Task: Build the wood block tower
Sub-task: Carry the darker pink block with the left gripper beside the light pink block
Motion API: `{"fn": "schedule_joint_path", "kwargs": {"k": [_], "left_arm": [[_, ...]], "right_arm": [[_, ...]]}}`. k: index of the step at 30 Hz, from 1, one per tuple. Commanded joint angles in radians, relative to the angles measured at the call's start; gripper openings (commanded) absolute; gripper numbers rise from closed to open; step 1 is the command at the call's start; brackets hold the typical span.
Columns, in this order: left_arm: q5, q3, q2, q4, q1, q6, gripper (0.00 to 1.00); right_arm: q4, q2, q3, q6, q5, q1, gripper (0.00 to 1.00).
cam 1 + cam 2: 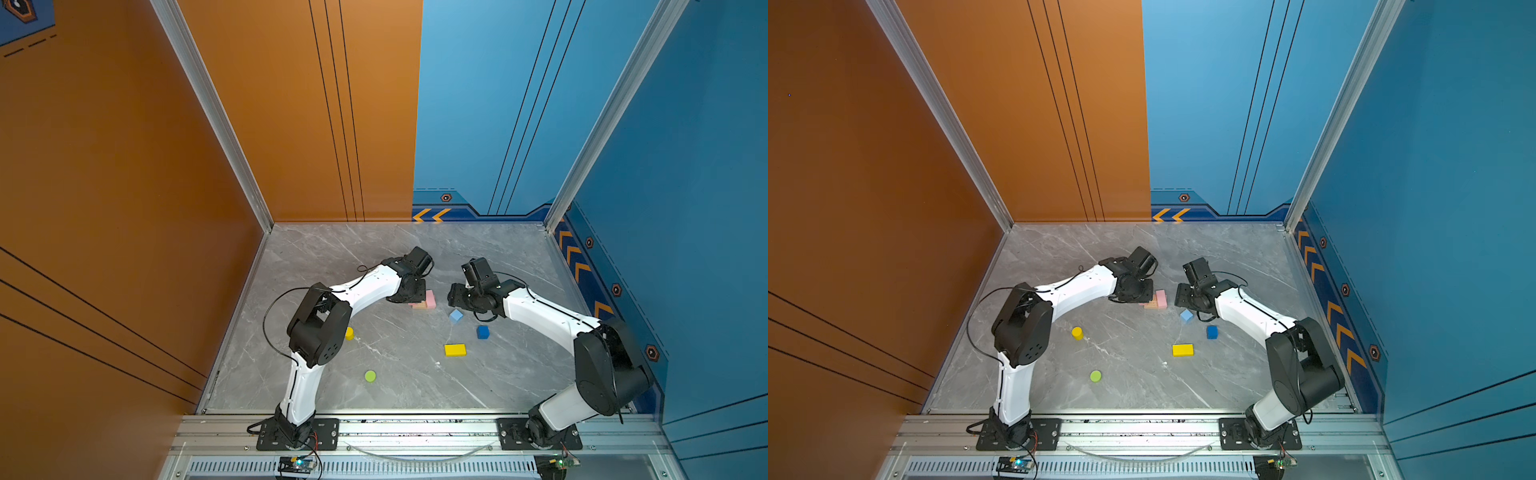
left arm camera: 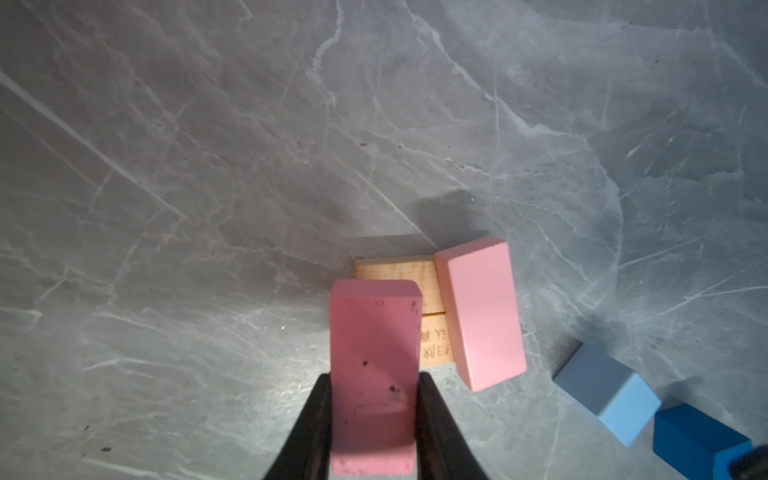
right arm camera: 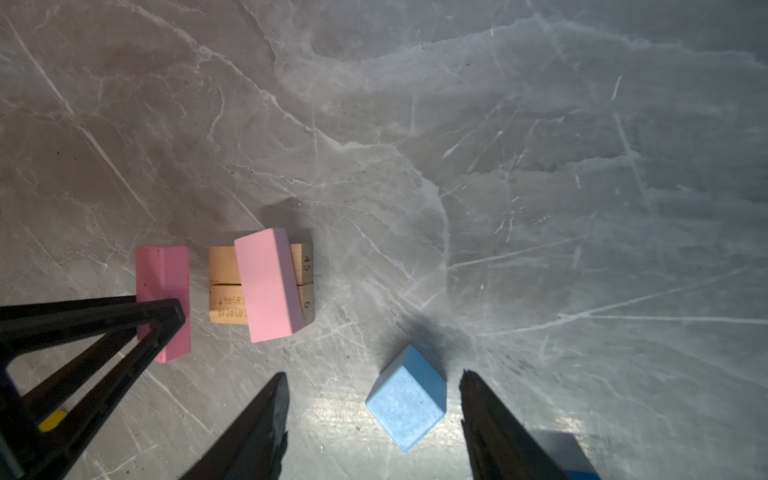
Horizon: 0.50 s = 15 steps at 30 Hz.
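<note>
Two tan planks [image 2: 395,270] lie side by side on the grey table, and one pink bar [image 2: 480,311] rests across them, slightly skewed: the tower's base [image 1: 428,301]. My left gripper [image 2: 376,377] is shut on the second pink bar [image 2: 374,353], holding it just beside the planks. My right gripper [image 3: 374,374] hangs open over the light-blue cube [image 3: 409,399], whose corners point at the fingers without touching. The dark-blue cube [image 1: 482,332], yellow brick [image 1: 455,350], yellow cylinder [image 1: 349,333] and lime-green cylinder [image 1: 370,376] lie loose nearer the front.
An orange wall [image 1: 124,208] closes the table's left side and a blue wall [image 1: 685,249] its right. An aluminium rail [image 1: 415,428] carrying both arm bases runs along the front edge. The left arm's elbow [image 1: 318,328] stands right by the yellow cylinder.
</note>
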Motion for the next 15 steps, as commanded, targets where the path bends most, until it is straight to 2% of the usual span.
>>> {"fn": "schedule_joint_path", "kwargs": {"k": [1, 15], "left_arm": [[0.026, 0.042, 0.03, -0.031, -0.015, 0.016, 0.12], [0.024, 0.081, 0.075, -0.04, -0.023, 0.012, 0.15]], "right_arm": [[-0.004, -0.024, -0.018, -0.005, 0.022, -0.009, 0.67], [0.007, -0.027, -0.035, -0.002, 0.016, -0.017, 0.67]]}}
